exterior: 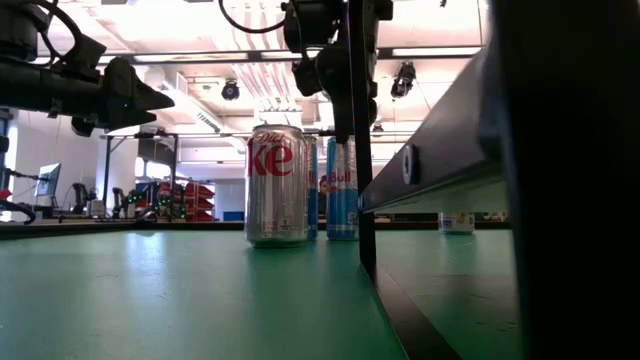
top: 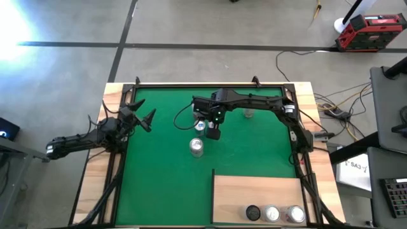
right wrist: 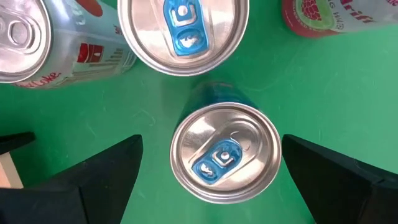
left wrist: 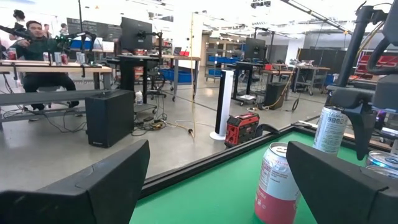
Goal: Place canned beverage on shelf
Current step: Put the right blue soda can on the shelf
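Hovering above a cluster of cans on the green mat, the right gripper points straight down with its fingers spread wide. A blue-tabbed can stands upright between them, untouched. A second blue-tabbed can, a silver cola can and a red-labelled can stand close by. The left gripper waits at the mat's left edge, fingers spread, holding nothing. The shelf lies at the mat's near right corner and carries three cans.
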Robot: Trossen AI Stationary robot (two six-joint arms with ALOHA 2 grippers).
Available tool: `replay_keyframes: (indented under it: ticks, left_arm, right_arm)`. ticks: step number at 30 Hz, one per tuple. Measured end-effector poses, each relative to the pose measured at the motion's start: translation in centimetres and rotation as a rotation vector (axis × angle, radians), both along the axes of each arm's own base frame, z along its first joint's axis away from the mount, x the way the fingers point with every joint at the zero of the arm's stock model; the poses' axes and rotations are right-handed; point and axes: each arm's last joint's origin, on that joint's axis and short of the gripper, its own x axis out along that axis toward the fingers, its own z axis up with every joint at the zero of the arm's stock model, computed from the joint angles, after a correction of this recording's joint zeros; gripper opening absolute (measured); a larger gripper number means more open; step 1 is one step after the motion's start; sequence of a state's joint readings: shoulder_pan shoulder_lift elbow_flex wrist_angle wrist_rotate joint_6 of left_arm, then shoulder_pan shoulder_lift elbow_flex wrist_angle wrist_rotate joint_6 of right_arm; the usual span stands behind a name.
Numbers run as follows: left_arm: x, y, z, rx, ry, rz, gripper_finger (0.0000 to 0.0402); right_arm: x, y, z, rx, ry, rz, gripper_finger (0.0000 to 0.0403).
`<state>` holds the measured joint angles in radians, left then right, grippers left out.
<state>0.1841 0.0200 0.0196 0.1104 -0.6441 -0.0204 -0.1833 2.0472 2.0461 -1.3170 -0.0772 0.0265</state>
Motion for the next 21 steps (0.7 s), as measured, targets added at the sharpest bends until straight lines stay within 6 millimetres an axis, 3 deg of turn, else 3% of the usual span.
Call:
replay_keyframes:
  ticks: [11, 21]
  left_arm:
    - [0.0, 0.0, 0.0, 0.0, 0.0, 0.0, 0.0363]
    - [0.0, 0.0, 0.0, 0.0, 0.0, -0.001, 0.0363]
  right_arm:
    - [0.1, 0.1, -1.2, 0.002, 0.011, 0.002, 0.0366]
    - [0.1, 0.1, -2.1, 0.01, 0.016, -0.015, 0.0281]
